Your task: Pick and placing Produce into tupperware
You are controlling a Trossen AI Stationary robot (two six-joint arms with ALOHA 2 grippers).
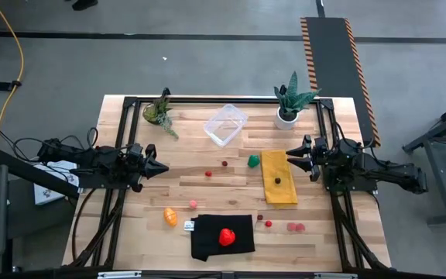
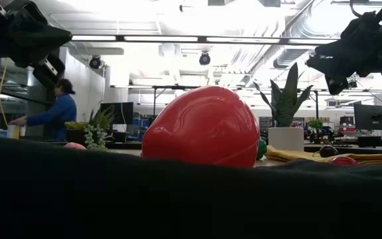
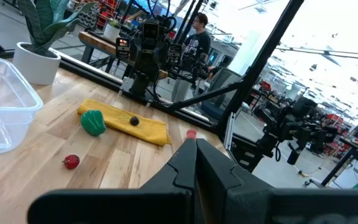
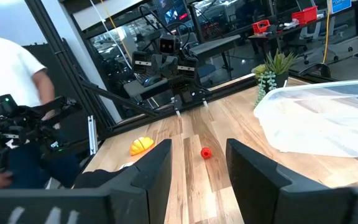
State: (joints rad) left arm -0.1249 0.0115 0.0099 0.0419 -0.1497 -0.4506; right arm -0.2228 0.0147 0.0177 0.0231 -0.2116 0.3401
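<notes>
The clear tub (image 1: 225, 124) stands on its base near the table's far edge, also in the right wrist view (image 4: 322, 121). A red strawberry piece (image 1: 226, 236) lies on a black cloth (image 1: 221, 237) by the near edge and fills the low view (image 2: 201, 126). The orange piece (image 1: 170, 216), green piece (image 1: 253, 161), and small red berries (image 1: 224, 163) (image 1: 208, 173) lie on the wood. A dark berry (image 1: 278, 180) rests on a yellow cloth (image 1: 279, 177). My left gripper (image 1: 159, 167) hovers shut at the table's left side. My right gripper (image 1: 291, 158) hovers open at the right, over the yellow cloth's far end.
Two potted plants stand at the far edge: a trailing one (image 1: 159, 112) and one in a white pot (image 1: 287, 116). More red and pink berries (image 1: 269, 224) (image 1: 295, 227) (image 1: 193, 204) lie near the near edge. A person in white (image 4: 11, 74) shows beyond the table.
</notes>
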